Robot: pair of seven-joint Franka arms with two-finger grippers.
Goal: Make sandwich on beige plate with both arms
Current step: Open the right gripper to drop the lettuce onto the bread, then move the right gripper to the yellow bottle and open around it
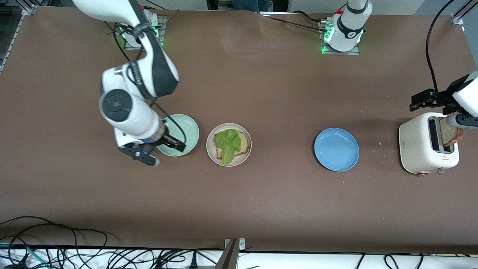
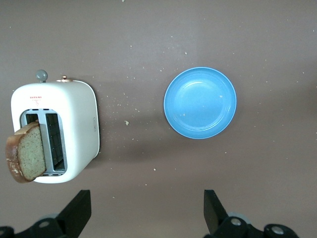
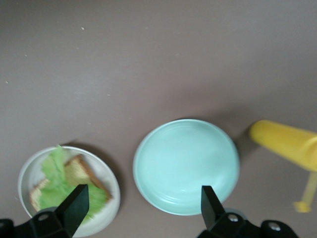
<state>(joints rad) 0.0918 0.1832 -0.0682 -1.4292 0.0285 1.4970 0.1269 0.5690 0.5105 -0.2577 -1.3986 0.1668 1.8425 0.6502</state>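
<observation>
On the beige plate point(image 1: 245, 157) lettuce point(image 1: 228, 144) runs lengthwise toward the camera; both tools gape.

Open brown table point(image 1: 276, 97) between beige plate point(image 1: 211, 149) and blue plate point(image 1: 336, 149); mint-green plate point(image 1: 188, 129) just beside the beige one

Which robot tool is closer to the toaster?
The left tool. It hangs open above the table by the toaster, where a bread slice sticks out. The right tool is open over the green plate.
</observation>
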